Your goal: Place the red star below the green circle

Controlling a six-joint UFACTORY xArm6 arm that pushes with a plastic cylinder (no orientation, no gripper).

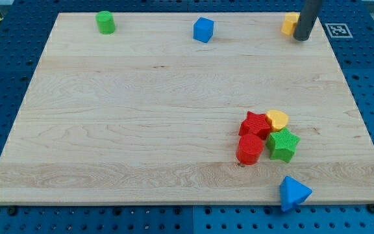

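Observation:
The red star (255,124) lies at the view's lower right, in a tight cluster with a yellow heart (278,119), a green star (283,144) and a red cylinder (250,149). The green circle (105,22) stands far off at the view's top left, near the board's top edge. My tip (301,38) is at the view's top right, just right of a yellow-orange block (290,23) and touching or nearly touching it. It is far above the red star.
A blue cube (203,30) sits at the top middle. A blue triangle (294,193) lies at the bottom right by the board's lower edge (174,205). A marker tag (338,30) lies off the board at the top right.

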